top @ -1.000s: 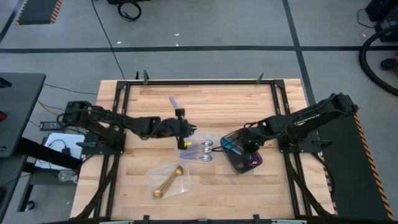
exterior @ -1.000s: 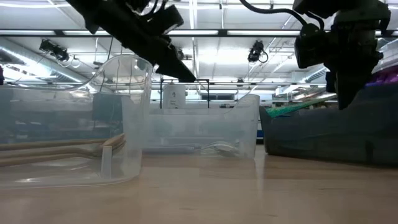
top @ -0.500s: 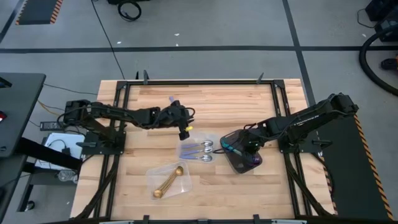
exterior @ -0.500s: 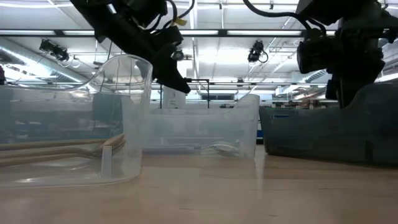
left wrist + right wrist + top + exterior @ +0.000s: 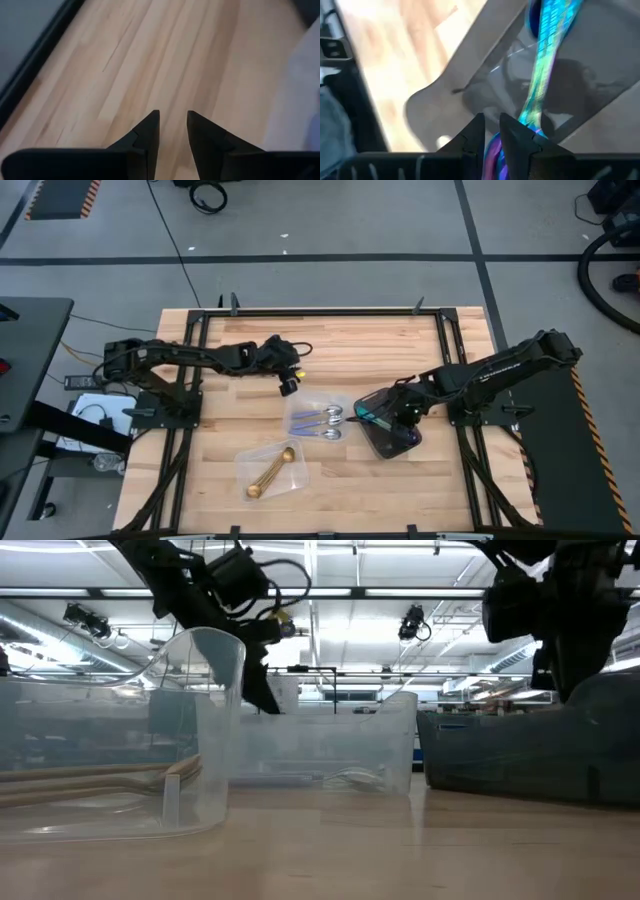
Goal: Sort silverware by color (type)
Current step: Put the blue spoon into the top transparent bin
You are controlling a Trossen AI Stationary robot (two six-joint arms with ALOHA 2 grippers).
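Note:
My right gripper (image 5: pixel 402 418) hangs over the dark tray (image 5: pixel 384 446), its fingers (image 5: pixel 491 120) open by a narrow gap. An iridescent teal-purple utensil (image 5: pixel 544 60) lies in the tray under them, and its purple end (image 5: pixel 493 146) shows in the gap. My left gripper (image 5: pixel 288 387) hovers over bare wood on the far side of the clear container holding silver spoons (image 5: pixel 321 420). It is open (image 5: pixel 172 117) and holds nothing. Gold utensils (image 5: pixel 268 473) lie in a second clear container. My right gripper points down into the tray with a finger on either side of the iridescent utensil's purple end (image 5: pixel 493 146). I cannot tell whether the fingers touch it. The utensil lies on the tray floor.
The two clear containers (image 5: pixel 190 740) (image 5: pixel 330 750) stand near the table's middle and front, with the dark tray (image 5: pixel 530 755) to their right. Bare wood (image 5: pixel 340 345) stretches along the far side. A black frame rail (image 5: pixel 320 311) edges the table.
My left gripper has swung from above the silver-spoon container toward the table's far edge, rolling as it went. The teal utensil that stuck out of my right gripper in the low view has dropped out of sight into the tray.

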